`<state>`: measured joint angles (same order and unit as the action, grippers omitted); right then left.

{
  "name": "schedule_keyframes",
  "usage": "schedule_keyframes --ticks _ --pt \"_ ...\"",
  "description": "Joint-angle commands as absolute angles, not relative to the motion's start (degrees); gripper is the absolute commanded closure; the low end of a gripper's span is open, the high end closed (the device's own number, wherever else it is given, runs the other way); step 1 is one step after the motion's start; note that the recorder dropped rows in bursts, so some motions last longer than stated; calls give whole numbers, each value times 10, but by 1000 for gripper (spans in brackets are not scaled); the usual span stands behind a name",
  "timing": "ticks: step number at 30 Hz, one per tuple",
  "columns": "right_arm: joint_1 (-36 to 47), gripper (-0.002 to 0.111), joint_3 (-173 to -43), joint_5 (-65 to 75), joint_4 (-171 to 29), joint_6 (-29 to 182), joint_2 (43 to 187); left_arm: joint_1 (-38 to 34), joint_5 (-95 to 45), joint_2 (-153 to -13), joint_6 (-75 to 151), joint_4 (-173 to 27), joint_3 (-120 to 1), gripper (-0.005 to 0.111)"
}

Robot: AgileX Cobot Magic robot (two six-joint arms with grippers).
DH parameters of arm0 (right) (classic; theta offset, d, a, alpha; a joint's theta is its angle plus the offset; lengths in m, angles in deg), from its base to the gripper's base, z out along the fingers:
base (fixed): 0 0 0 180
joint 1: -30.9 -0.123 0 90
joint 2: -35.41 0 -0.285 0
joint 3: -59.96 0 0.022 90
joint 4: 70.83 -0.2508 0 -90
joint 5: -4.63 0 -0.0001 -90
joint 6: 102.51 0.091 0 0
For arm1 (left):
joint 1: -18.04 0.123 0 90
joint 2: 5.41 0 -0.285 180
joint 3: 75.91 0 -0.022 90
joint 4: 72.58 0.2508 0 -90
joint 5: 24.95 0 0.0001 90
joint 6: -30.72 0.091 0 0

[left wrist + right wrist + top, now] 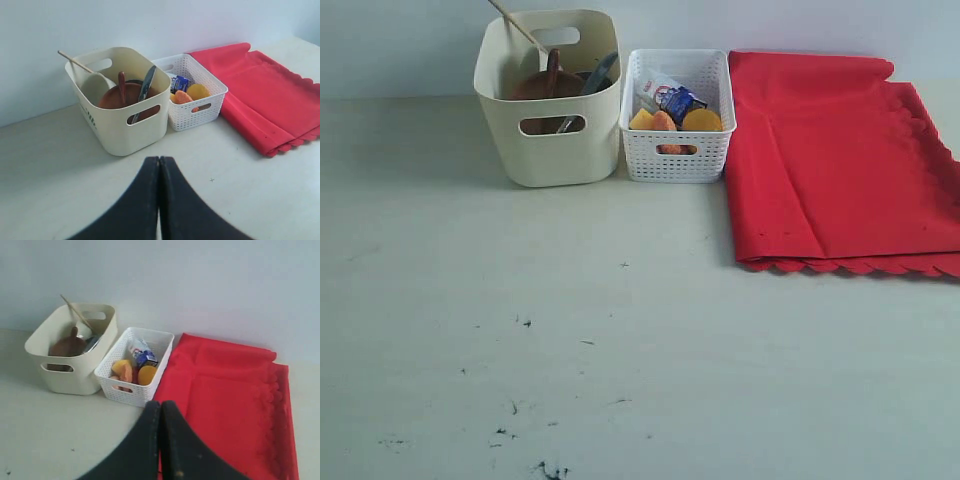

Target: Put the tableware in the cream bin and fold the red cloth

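Observation:
The cream bin (548, 130) stands at the back left of the table and holds tableware: a brown plate (127, 95), a dark wooden spoon (121, 84), a metal knife (146, 87) and a pale spoon (517, 25) sticking out. The red cloth (840, 160) lies folded flat at the back right, its scalloped edge toward the front. My left gripper (159, 159) is shut and empty, held back from the cream bin (120, 122). My right gripper (160, 404) is shut and empty, above the table near the red cloth (225, 400). Neither arm shows in the exterior view.
A white lattice basket (678, 155) with food pieces and a blue-and-white carton (670, 98) sits between the bin and the cloth. The table (620, 350) has small dark marks near its front. A pale wall rises behind everything.

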<state>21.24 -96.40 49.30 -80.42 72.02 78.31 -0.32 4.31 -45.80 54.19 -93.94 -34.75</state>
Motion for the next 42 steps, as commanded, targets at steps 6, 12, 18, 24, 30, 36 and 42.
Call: schedule_keyframes --ticks 6,12,18,24,30,36,42 --pt "160 108 -899 482 -796 711 683 -3 32 -361 545 -942 -307 107" --pt "155 108 -847 469 -799 711 619 -3 39 -307 545 -969 -292 107" --pt "155 108 -795 440 -799 711 557 -3 56 -265 545 -967 -273 107" --pt "155 108 -741 373 -799 716 538 -3 65 -257 545 -968 -272 107" --pt "155 108 -733 353 -796 716 538 -3 65 -257 545 -968 -272 107" --pt "155 108 -733 353 -798 716 538 -3 65 -257 545 -968 -272 107" --pt "155 108 -733 353 -798 716 538 -3 65 -257 545 -968 -272 107"
